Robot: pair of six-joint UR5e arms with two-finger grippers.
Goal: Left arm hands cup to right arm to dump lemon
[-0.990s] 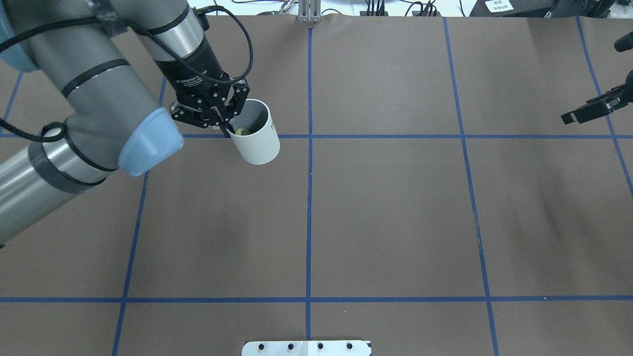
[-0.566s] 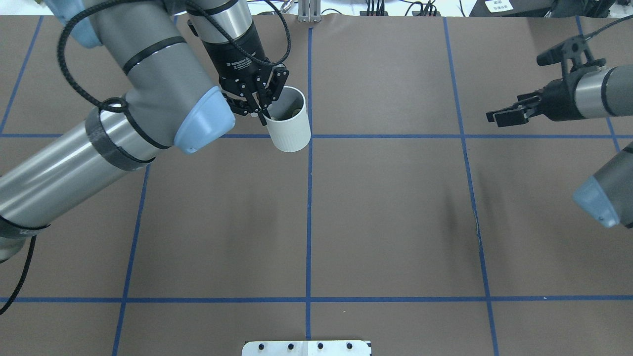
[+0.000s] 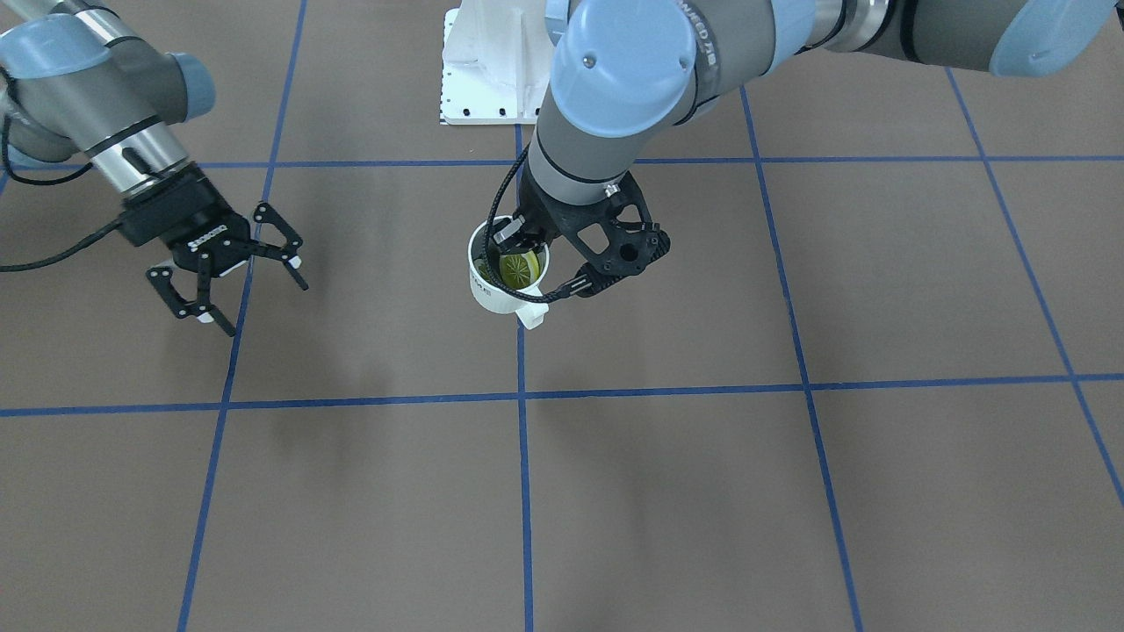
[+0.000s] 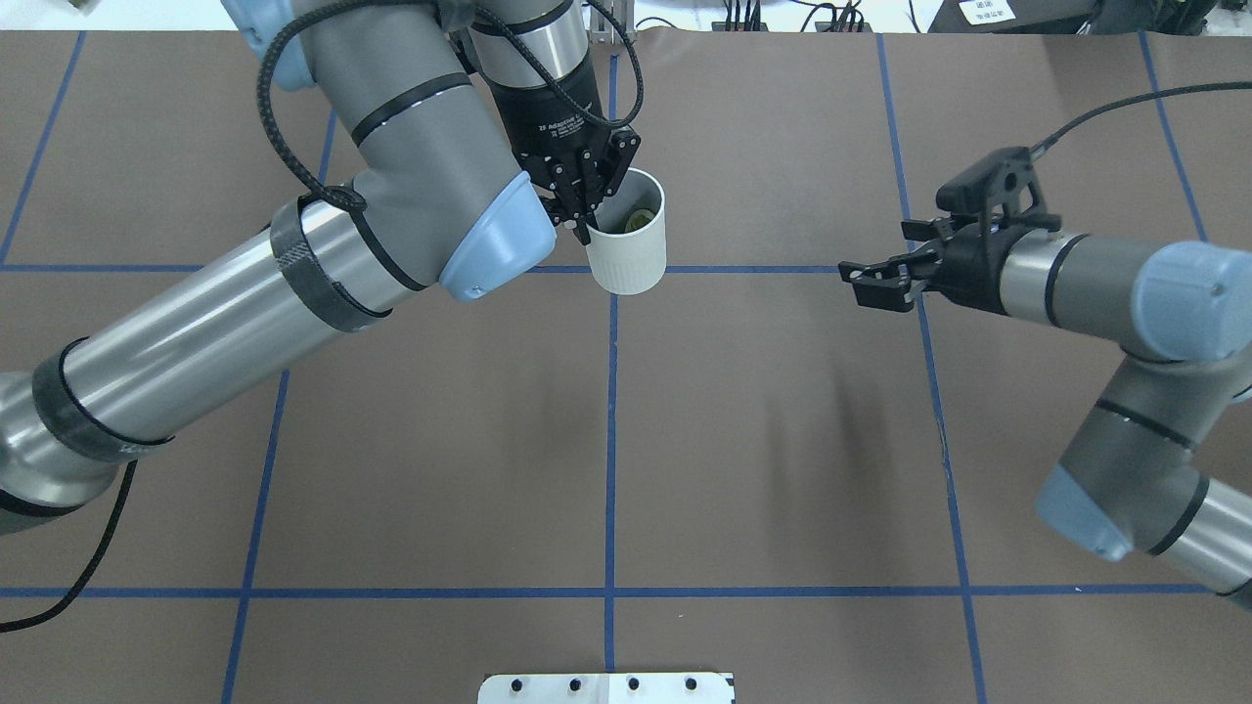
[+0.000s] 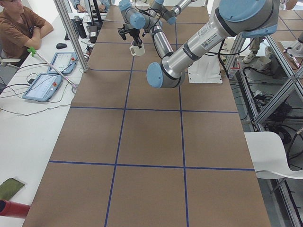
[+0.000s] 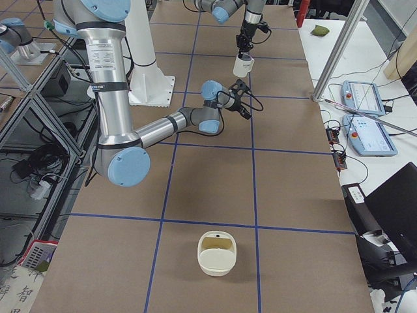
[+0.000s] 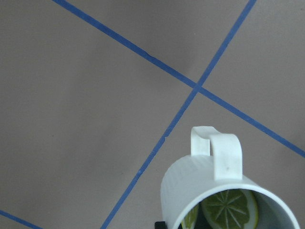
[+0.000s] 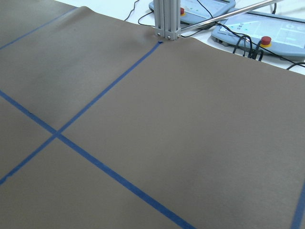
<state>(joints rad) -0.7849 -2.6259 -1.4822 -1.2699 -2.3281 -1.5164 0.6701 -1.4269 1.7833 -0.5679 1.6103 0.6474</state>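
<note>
Swung toward mid-bench, the left gripper (image 4: 584, 223) pinches the ribbed white cup (image 4: 631, 256), lemon (image 7: 229, 209) inside. Also nearer, the right gripper (image 4: 857, 283) is spread.

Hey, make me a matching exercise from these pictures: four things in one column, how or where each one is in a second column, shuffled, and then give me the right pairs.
Column one:
1. cup
2. lemon
3. left gripper
4. right gripper

Column two:
A. open, holding nothing
B. white, lifted off the table
C. shut on the cup's rim
D. lying inside the cup

Pairs: 1-B; 2-D; 3-C; 4-A
</note>
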